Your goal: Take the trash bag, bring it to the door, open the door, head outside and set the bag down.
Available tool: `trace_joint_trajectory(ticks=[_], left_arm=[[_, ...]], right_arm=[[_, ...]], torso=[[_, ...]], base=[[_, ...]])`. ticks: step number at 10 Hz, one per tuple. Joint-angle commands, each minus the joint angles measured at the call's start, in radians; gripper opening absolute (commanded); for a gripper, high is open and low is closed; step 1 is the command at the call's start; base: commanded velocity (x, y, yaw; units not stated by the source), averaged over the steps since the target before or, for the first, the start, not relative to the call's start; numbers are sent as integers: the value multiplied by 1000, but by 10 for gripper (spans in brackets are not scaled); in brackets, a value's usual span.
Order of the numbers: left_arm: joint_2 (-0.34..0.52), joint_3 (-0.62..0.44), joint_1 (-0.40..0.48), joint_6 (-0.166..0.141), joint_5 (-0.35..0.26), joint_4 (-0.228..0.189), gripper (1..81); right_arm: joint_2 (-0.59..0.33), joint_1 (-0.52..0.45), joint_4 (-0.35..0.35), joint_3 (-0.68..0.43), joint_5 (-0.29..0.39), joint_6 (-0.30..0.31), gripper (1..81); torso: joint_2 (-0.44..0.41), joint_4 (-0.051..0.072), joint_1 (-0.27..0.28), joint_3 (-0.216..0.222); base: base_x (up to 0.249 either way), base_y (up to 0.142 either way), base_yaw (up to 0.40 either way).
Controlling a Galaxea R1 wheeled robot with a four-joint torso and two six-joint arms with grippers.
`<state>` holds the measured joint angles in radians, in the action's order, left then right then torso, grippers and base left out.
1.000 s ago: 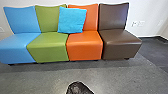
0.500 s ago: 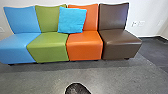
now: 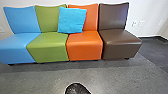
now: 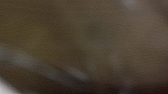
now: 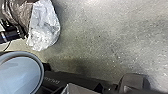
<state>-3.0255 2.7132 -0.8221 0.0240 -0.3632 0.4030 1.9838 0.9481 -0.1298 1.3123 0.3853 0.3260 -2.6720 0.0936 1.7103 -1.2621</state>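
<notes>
Left gripper and right gripper: can't tell whether either is clenched or released. Trash bag near the robot's body, likely also the dark hump at six o'clock in the head view; I'd raise it slowly and keep the slack from snagging. Crinkled film, part milky, part brown; speckled floor, smooth blocky seats from ten to one o'clock.

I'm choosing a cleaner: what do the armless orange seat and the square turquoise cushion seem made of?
The armless orange seat looks like smooth, semi-gloss vinyl or leather, with soft highlights. The square turquoise cushion looks like matt fabric, faintly creased, without shine.
</notes>
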Motion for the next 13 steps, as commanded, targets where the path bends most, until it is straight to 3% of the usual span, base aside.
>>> trace_joint_trajectory(ticks=[1, 3, 4, 7, 10, 13], left_arm=[[0, 0, 73, 1, -77, -50, 10], [3, 0, 65, 1, -85, -62, 10], [3, -3, 60, 1, -94, -93, 10], [16, -26, 38, 2, -117, -107, 10], [31, -32, -1, 4, -117, -136, 10], [54, -32, -51, 5, -114, -148, 10]], right_arm=[[-43, -71, -19, -12, 58, -2, 811], [-41, -68, -21, -4, 56, -5, 811], [-38, -64, -19, -4, 52, -5, 811], [-17, -41, -19, 30, 32, -7, 811], [14, 4, -14, 63, -43, -8, 811], [94, 53, -10, 161, -45, -13, 811]], torso=[[100, 0, -64, 0], [147, 0, -94, 0], [187, 0, -118, 90], [268, 0, -164, 141], [370, 0, -230, 242], [476, 0, -298, 343]], base=[[0, 0, 0], [0, 0, 0], [0, 0, 0], [0, 0, 0], [0, 0, 0], [0, 0, 0]])
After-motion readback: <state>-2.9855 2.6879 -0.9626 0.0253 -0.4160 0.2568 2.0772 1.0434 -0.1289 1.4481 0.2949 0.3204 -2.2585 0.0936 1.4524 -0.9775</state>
